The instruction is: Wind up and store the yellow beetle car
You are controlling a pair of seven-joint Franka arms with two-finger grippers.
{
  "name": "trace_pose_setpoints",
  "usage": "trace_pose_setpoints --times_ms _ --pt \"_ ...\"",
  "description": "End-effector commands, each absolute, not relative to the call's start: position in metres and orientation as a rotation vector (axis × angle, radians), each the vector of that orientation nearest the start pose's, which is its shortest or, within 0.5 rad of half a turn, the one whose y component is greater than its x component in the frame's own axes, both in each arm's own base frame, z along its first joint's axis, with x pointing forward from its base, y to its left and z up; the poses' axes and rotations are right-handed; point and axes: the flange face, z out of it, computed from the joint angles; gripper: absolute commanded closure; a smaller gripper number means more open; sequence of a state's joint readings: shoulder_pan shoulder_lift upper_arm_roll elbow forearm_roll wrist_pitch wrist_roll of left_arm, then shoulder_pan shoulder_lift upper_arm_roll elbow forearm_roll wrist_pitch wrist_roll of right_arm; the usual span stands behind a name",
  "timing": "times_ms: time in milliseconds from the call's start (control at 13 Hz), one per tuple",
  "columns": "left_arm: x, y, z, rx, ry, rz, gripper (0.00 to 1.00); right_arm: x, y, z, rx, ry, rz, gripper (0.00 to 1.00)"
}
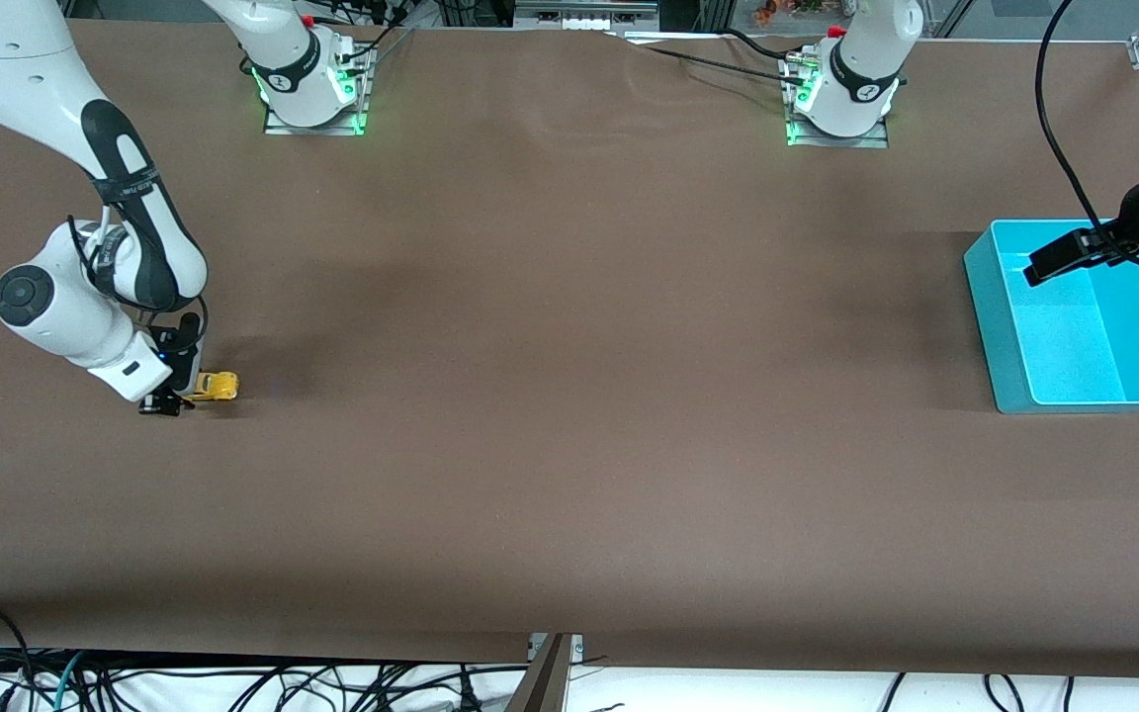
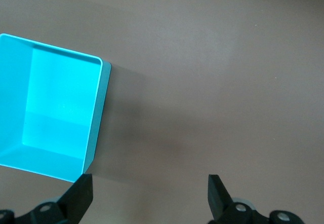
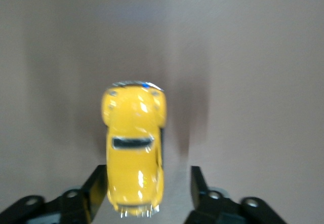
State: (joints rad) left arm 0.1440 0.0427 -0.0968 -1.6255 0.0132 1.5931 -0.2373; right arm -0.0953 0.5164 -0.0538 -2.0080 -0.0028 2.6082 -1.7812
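Yellow beetle car (image 1: 218,386) sits on the brown surface (image 1: 569,396) near the right arm's end. Right claw (image 3: 149,186) is low at the car's rear, fingers parted: one finger (image 3: 96,188) touches the car's side, the other stands clear, so no firm grip. Left claw (image 2: 149,193) hangs wide open beside the cyan bin (image 1: 985,267), holding nothing.

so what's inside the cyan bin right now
Nothing: the cyan bin shows only its bare floor. The left gripper, open, covers part of it in the front view; the left wrist view shows most of the inside.
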Motion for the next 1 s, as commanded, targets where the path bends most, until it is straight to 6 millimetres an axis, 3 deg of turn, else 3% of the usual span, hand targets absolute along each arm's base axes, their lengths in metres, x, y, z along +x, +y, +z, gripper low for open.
trace_pose_setpoints --times_ms 0,153,460,920 --pt "0.566 0.027 0.583 -3.1 -0.45 0.093 0.0 0.638 -0.078 0.258 2.073 2.272 0.068 0.0" --pt "0.566 0.028 0.583 -3.1 -0.452 0.093 0.0 0.652 -0.079 0.282 2.09 2.289 0.045 0.0" --pt "0.568 0.026 0.581 -3.101 -0.445 0.097 0.0 0.662 -0.077 0.306 2.22 2.197 0.031 0.0" --pt "0.571 0.026 0.583 -3.106 -0.448 0.057 0.0 0.667 -0.05 0.377 2.564 1.789 0.076 0.0"
